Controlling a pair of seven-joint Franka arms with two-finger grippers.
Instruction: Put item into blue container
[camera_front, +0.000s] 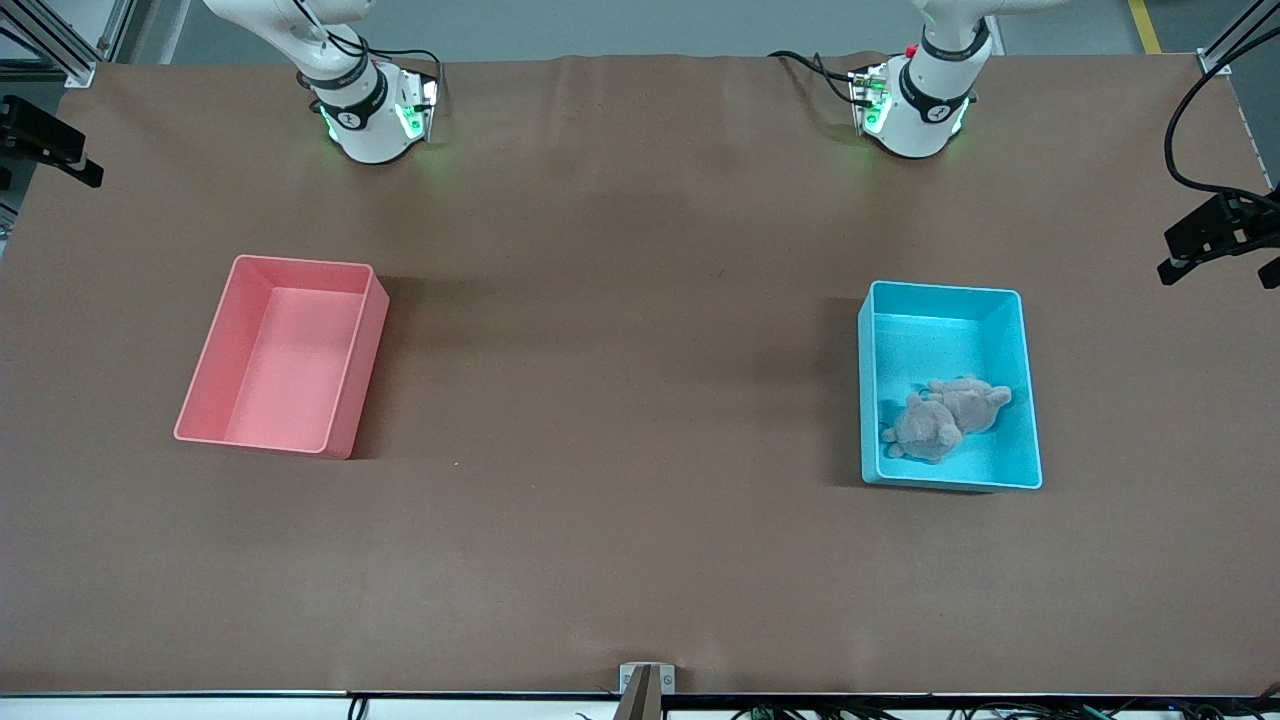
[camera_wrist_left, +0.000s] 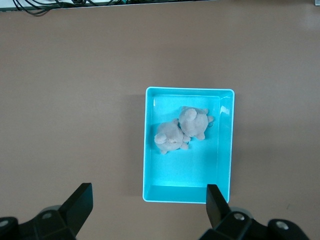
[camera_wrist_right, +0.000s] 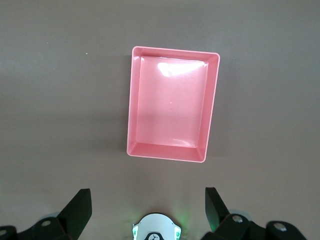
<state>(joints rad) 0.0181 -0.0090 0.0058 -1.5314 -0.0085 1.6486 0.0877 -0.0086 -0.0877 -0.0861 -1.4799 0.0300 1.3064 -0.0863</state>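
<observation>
Two plush toys (camera_front: 945, 415) already lie touching each other inside the blue container (camera_front: 1030, 400), so you can judge the task done. Your left gripper (camera_wrist_left: 147, 207) hangs high over that bin, jaws spread and empty; the right gripper (camera_wrist_right: 147, 207) waits likewise over the pink bin (camera_wrist_right: 132, 100).

Even, fairly bright overhead light fills all three views; the brown table (camera_front: 620, 420) looks matte, without hot spots; soft shadows fall beside the pink bin (camera_front: 285, 355) and the blue container (camera_front: 1030, 400); a pale glare patch sits on the pink bin's floor in the right wrist view, ahead of the jaws; green lamps glow at both arm bases; focus is sharp, though the gripper fingers (camera_wrist_left: 80, 207) look slightly soft.
</observation>
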